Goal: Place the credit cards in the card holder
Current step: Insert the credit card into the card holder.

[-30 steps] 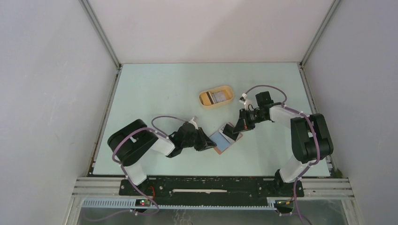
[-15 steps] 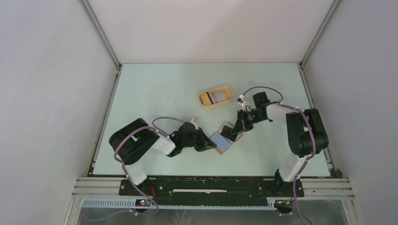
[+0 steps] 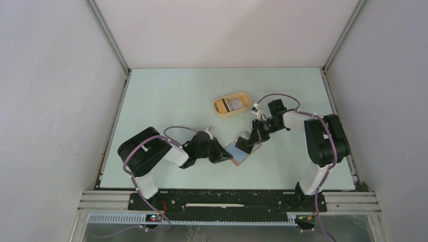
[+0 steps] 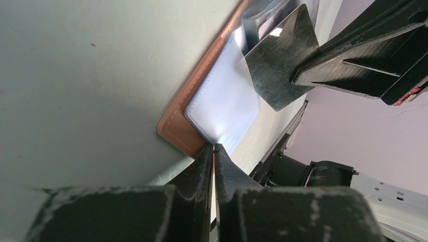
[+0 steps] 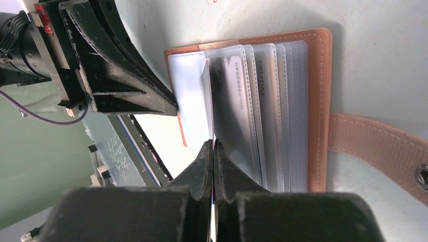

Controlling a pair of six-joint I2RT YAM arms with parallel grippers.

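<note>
The reddish-brown card holder (image 3: pixel 238 154) lies open on the table, its clear inner pockets (image 5: pixel 262 101) fanned and its snap tab (image 5: pixel 378 151) stretched out to one side. My left gripper (image 3: pixel 224 155) is shut on the holder's near corner (image 4: pixel 176 121), where the clear pocket meets the leather. My right gripper (image 3: pixel 252 140) is shut on a dark credit card (image 4: pixel 277 65) and holds it on edge, its lower corner at the pockets. In the right wrist view the card is a thin line between my shut fingers (image 5: pixel 202 166).
A yellow oval tray (image 3: pixel 246 107) stands behind the holder with more cards (image 3: pixel 232 104) lying in it. Grey walls close in the pale green table on three sides. The two grippers are close together over the holder.
My right gripper has moved a little left and down with the card, closer over the holder's pockets. The left gripper has held still on the holder.
</note>
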